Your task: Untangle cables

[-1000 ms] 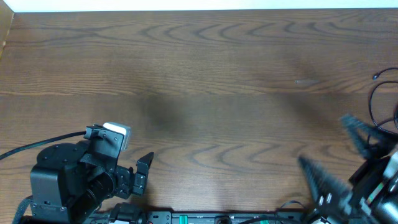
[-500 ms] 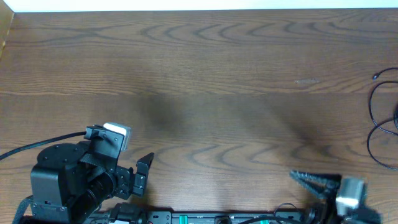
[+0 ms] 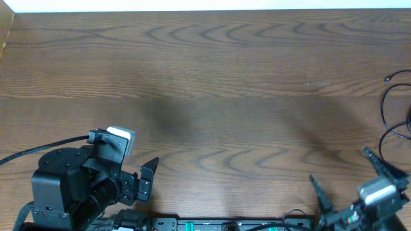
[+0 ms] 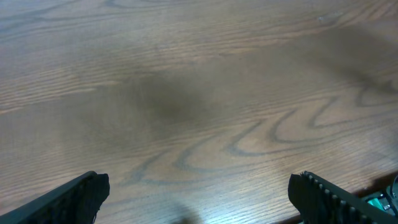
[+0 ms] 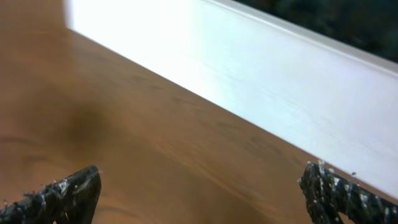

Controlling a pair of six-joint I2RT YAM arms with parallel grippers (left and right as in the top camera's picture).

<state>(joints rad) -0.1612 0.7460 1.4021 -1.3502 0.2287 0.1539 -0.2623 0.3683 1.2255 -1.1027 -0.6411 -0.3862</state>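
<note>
The table (image 3: 212, 58) is lit softly and evenly, with diffuse dark shadow patches cast across its middle. The cables (image 3: 383, 109) at the right edge are resolved as thin, crisp lines. In the right wrist view a white band (image 5: 261, 74) is overexposed, and everything beyond the gripper fingers is rendered blurred.

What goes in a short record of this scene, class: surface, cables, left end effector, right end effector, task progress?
surface: brown wooden table
cables: thin black loops at the table's right edge, partly out of frame
left end effector: open, empty, near the front edge
right end effector: open, empty, close to the cables
progress: no cable grasped yet
</note>
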